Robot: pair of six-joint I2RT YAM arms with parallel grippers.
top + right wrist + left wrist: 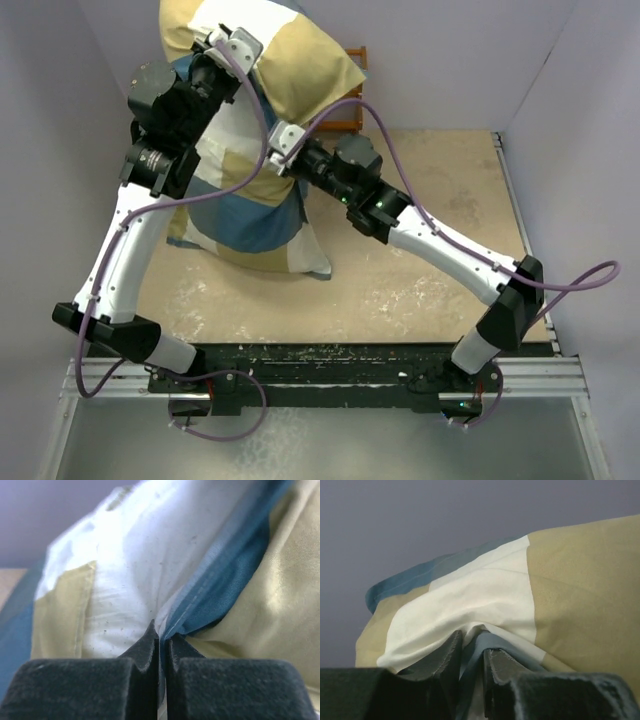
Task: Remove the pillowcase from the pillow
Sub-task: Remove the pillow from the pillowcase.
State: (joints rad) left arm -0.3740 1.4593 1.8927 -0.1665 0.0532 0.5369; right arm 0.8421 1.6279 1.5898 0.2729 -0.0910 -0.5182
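Pillowcase (255,215) is stuffed and bulging, standing on end at the far left of the table (430,290). Its lower end rests on the table top and its upper end is raised above the table's far left edge. Tan, cream and blue blocks all show.

The pillow is covered, so it can't be picked out for sure. In the right wrist view there is a white speckled patch, but can't tell if it is the pillow or a cream block.

Left gripper (472,652) is up over the table's far left corner, at the raised end of the pillowcase. Its fingers (451,655) stand narrow, with a blue-edged fold of cloth bunched in the gap between them. Cream and tan cloth rises right above the tips.

Right gripper (161,642) is over the far middle of the table, against the side of the pillowcase. Its fingers (145,650) are almost together, pinching a thin strip of cloth where the blue hem meets the white. Tan cloth lies just beside the right finger.

A wooden frame (357,90) sits past the table's far edge, partly hidden by the pillowcase.
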